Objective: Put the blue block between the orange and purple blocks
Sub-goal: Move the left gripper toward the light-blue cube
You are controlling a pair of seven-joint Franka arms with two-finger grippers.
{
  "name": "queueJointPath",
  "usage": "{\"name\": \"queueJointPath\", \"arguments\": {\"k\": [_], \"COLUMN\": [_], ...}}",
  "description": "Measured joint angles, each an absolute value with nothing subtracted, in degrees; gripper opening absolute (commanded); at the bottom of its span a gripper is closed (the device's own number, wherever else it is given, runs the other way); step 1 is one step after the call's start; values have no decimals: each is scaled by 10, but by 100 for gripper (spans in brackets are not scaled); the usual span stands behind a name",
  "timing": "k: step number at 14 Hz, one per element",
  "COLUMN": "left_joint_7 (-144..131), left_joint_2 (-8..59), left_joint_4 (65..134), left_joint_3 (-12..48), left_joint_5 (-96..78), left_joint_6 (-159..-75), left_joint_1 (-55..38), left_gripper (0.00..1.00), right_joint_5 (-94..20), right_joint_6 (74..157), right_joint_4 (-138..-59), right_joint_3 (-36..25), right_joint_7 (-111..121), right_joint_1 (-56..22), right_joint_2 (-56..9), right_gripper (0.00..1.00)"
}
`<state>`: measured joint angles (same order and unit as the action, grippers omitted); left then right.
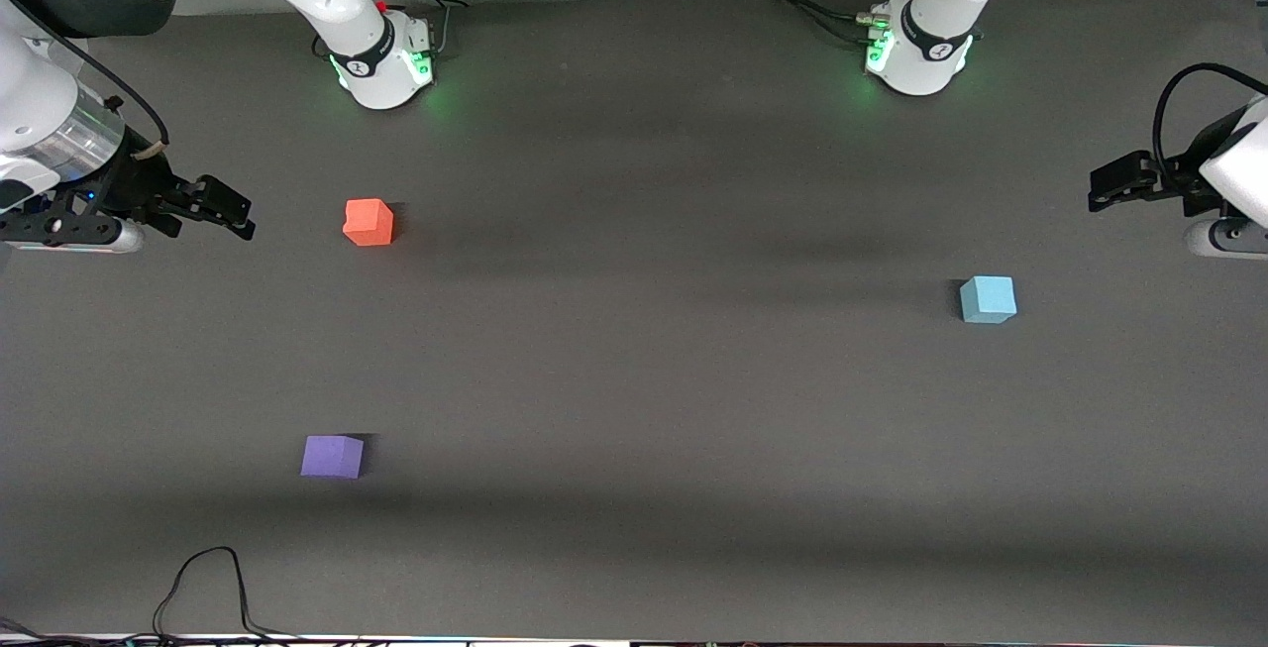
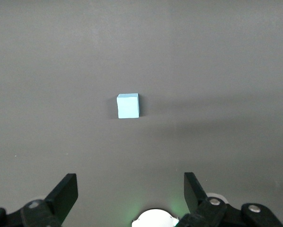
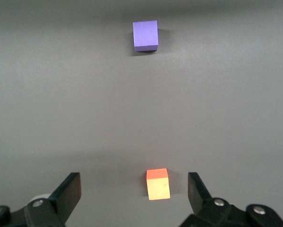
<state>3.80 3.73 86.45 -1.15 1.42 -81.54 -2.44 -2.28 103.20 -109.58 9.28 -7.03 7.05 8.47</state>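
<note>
The light blue block (image 1: 988, 299) sits on the dark table toward the left arm's end; it also shows in the left wrist view (image 2: 128, 105). The orange block (image 1: 369, 222) and the purple block (image 1: 332, 456) sit toward the right arm's end, the purple one nearer to the front camera. Both show in the right wrist view, orange (image 3: 158, 184) and purple (image 3: 145, 35). My left gripper (image 1: 1108, 187) (image 2: 130, 189) hangs open and empty at the table's edge, apart from the blue block. My right gripper (image 1: 233, 211) is open and empty beside the orange block (image 3: 134, 189).
The two arm bases (image 1: 381, 62) (image 1: 916, 53) stand along the edge farthest from the front camera. A black cable (image 1: 203, 578) loops onto the table at the edge nearest the front camera, close to the purple block. The table (image 1: 634, 379) is dark grey.
</note>
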Motion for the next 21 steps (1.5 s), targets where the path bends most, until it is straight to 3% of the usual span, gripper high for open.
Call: {"name": "queueJointPath", "arguments": {"k": [10, 16, 21], "left_joint_7": [38, 38, 38], "left_joint_2": [23, -130, -148], "left_joint_4": [882, 1091, 1209], "left_joint_3": [-21, -33, -34], "left_joint_5": [15, 16, 17], "left_joint_6": [-807, -877, -1001], "left_joint_1": [-23, -8, -8], "left_gripper": [100, 100, 100], "right_joint_5": [-29, -31, -33], "right_joint_6": [1032, 1039, 1050], "right_joint_4": [-1096, -1096, -1096], "right_joint_3": [94, 95, 96], "right_joint_7": [-70, -70, -71], "right_joint_1": [70, 69, 68], "right_joint_2": [77, 64, 53], "right_gripper": [100, 100, 100]}}
